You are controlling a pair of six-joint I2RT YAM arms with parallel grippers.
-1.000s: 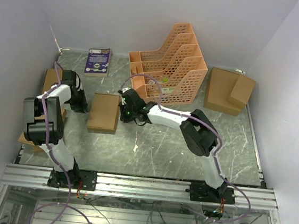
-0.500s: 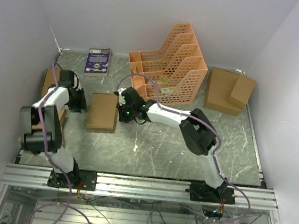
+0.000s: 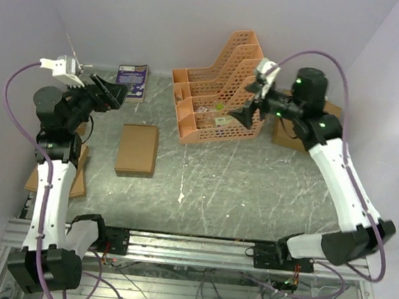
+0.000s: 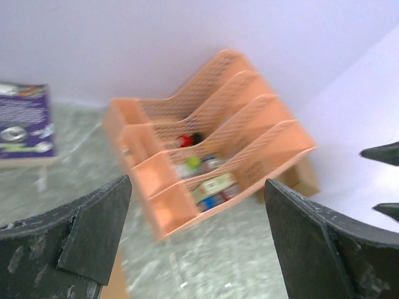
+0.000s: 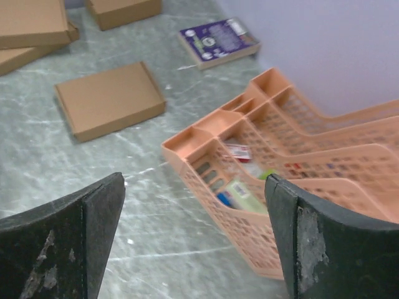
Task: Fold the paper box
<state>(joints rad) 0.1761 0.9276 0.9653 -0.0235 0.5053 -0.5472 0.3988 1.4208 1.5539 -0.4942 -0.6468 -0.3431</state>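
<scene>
Left of centre lies the shallow brown cardboard paper box, closed. Upper left, the left gripper gapes empty; upper right, the right gripper too.

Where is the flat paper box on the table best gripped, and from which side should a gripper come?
Probably at one long edge, with a gripper coming from the left or right side. The paper box lies flat, closed and shallow, with bare table along both long edges, so nothing blocks the approach.
</scene>
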